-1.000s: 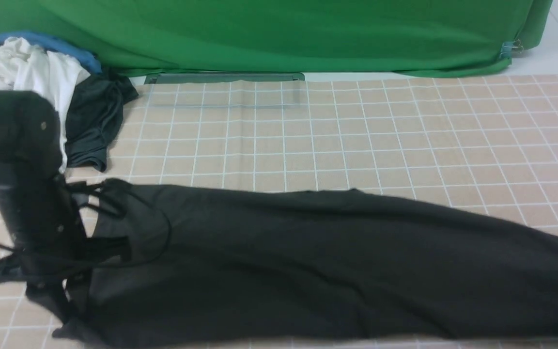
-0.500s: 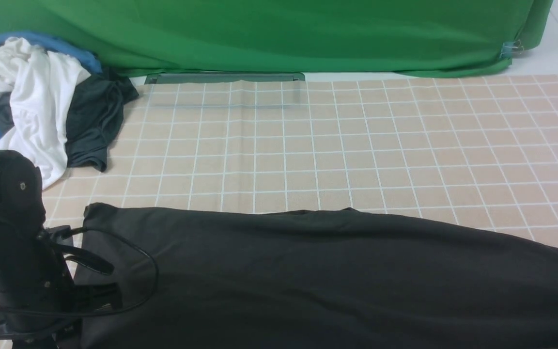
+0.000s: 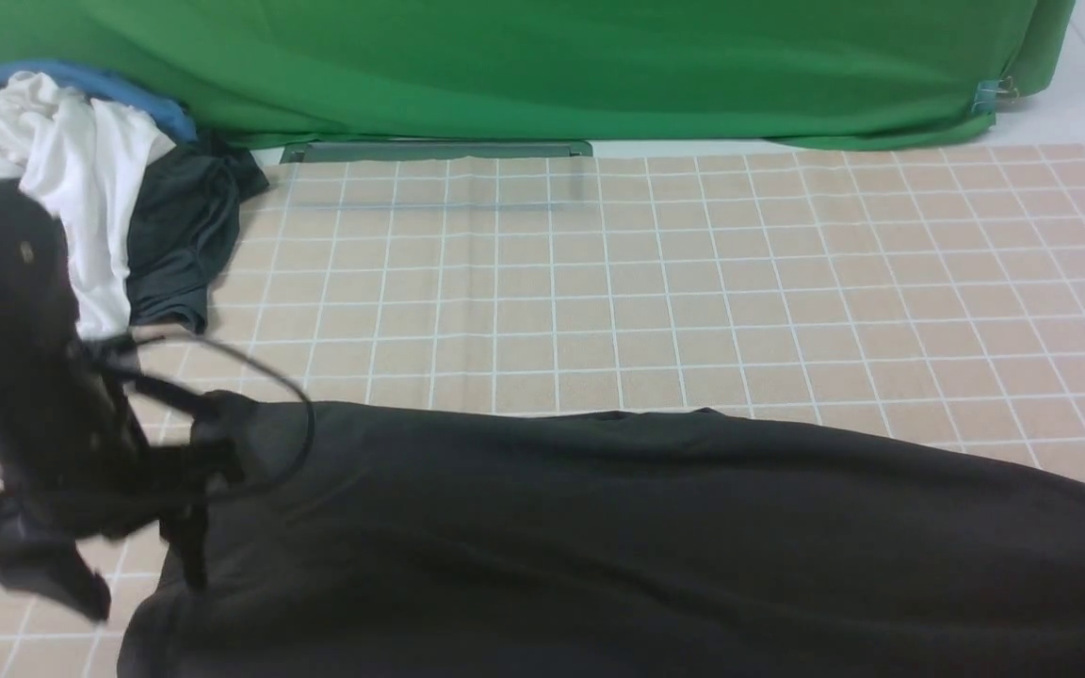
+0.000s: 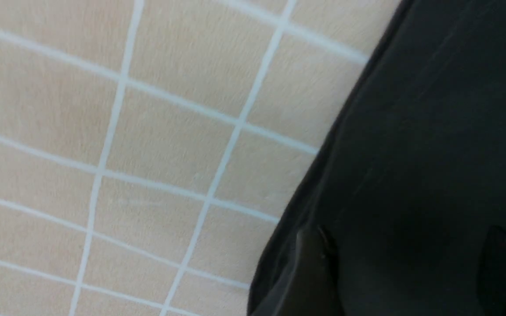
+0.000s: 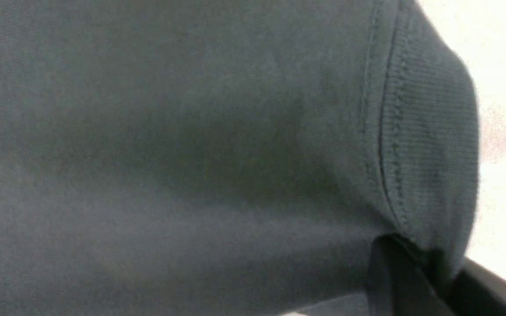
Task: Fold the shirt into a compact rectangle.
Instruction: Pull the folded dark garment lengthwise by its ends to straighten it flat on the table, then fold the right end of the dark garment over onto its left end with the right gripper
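The black shirt [image 3: 618, 537] lies spread across the near part of the checked mat, running off the frame's right and bottom edges. Its print and neck label do not show. My left gripper [image 3: 189, 476] hangs over the shirt's left edge. In the left wrist view the left gripper [image 4: 411, 250] is open, fingers [image 4: 315, 263] wide apart above the dark cloth [image 4: 433, 131]. My right gripper [image 5: 433, 270] is outside the front view. In its wrist view it is shut on the shirt's ribbed, stitched edge [image 5: 424, 131], and the cloth fills the picture.
A pile of clothes sits at the far left: a white garment [image 3: 81, 179], a dark grey-green one [image 3: 180, 235] and a blue one [image 3: 81, 80]. A green cloth backdrop [image 3: 542, 66] closes off the back. Bare checked mat [image 3: 646, 282] stretches beyond the shirt.
The shirt's far edge has slid toward me, and its left end has shifted. My left arm dipped low, then came back up beside the shirt's left edge.
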Robot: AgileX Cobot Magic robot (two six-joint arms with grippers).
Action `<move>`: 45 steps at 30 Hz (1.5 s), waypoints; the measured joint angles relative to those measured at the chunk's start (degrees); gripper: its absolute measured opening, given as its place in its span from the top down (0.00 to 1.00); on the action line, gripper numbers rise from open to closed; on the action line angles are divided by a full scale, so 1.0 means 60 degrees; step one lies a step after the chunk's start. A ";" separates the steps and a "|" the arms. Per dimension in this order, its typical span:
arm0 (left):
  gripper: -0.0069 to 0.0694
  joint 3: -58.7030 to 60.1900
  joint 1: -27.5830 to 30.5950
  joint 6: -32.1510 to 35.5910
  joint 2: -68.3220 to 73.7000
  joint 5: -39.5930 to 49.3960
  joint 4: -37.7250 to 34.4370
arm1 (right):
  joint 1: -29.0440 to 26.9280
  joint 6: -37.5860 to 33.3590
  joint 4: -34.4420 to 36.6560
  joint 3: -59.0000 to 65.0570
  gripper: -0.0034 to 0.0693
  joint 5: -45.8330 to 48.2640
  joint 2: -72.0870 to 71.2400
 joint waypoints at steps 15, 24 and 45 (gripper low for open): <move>0.27 -0.2055 0.0000 0.0222 -0.0095 0.0035 0.0004 | 0.0000 0.0004 -0.0197 -0.0831 0.12 -0.0564 0.0031; 0.27 -0.2058 0.0000 0.0222 -0.0095 -0.0288 0.0004 | 0.0000 0.0012 0.0105 -0.0991 0.15 -0.0837 0.1718; 0.27 -0.2644 0.0000 0.0224 -0.0095 0.0042 0.0424 | 0.0024 0.0342 -0.0508 -0.2205 0.81 0.0507 0.2030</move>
